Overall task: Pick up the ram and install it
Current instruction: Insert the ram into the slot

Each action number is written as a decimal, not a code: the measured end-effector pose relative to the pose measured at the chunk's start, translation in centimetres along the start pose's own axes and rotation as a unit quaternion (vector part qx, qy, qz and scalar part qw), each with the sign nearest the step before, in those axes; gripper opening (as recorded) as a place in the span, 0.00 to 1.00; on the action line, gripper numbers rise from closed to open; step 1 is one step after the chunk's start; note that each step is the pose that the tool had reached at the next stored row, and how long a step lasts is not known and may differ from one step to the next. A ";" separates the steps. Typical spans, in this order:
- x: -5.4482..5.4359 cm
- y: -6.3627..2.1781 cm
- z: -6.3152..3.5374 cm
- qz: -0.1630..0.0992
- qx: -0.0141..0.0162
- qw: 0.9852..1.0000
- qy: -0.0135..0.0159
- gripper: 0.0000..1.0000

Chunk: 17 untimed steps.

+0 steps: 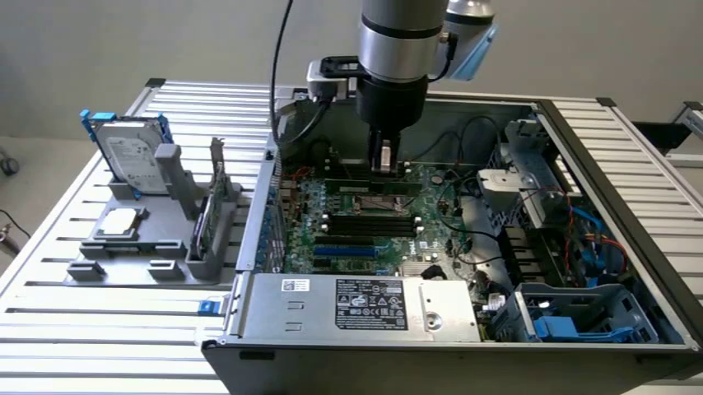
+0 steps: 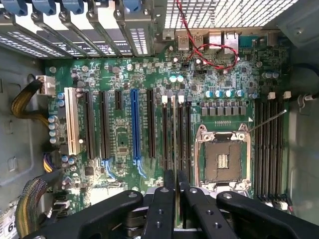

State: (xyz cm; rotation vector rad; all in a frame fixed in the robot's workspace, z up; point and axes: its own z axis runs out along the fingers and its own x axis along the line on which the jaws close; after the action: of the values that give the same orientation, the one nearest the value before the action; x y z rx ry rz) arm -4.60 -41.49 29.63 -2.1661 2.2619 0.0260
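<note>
**A:** Starting at the exterior view's left, what is sitting there?

**B:** A grey holder (image 1: 121, 267) is lying on the table (image 1: 66, 329). It is carrying a drive (image 1: 127, 156) in a blue frame, a processor (image 1: 118, 220) and a card (image 1: 214, 202) standing on edge. None of those is the ram.

**A:** And moving across?

**B:** The open case (image 1: 439, 370) is lying on its side with the board (image 1: 329, 239) facing up. The gripper (image 1: 383, 167) is hanging straight down over the board's middle. Its fingers are standing nearly closed, pinching just the thin ram (image 1: 349, 188) between them.

**A:** Where exactly is the ram sitting?

**B:** It is lying level under the fingertips, just beside the socket (image 1: 368, 203) and parallel with the black slots (image 1: 374, 224). In the wrist view the ram (image 2: 175, 139) is showing edge-on between the fingers (image 2: 162, 209). There it is lining up with the slots next to the socket (image 2: 223, 159). Whether it is touching a slot or hanging just above one, I cannot tell.

**A:** So which step is this?

**B:** I'm judging the pick-up done and the installing in hand.

**A:** What is the next move asking for?

**B:** To my eye, the stick needs to be square to one slot, with its edge entering along the whole length and the latches open. Then it is calling for an even push straight down, without skidding toward the socket.

**A:** And at the exterior view's right?

**B:** Cables (image 1: 598, 239) and a blue-fitted cage (image 1: 571, 317) are sitting there, well apart from the gripper.
</note>
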 end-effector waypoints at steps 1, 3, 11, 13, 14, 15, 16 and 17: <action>0.0 -0.17 0.19 0.001 0.000 1.000 0.000 0.14; 0.0 -0.48 0.55 0.004 0.000 1.000 0.000 0.14; 0.0 -1.18 2.00 0.007 0.000 1.000 0.000 0.14; 0.1 -1.20 2.37 0.007 0.000 1.000 0.000 0.14; 0.1 -1.22 2.53 0.007 0.000 1.000 0.000 0.14; 0.1 -1.23 2.72 0.007 0.000 1.000 0.000 0.14; 0.2 -1.24 2.90 0.007 0.000 1.000 0.000 0.14; 0.3 -1.25 3.08 0.007 0.000 1.000 0.000 0.14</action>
State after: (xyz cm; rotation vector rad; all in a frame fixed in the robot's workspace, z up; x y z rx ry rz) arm -3.37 -41.76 26.53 -2.1498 2.2779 0.0265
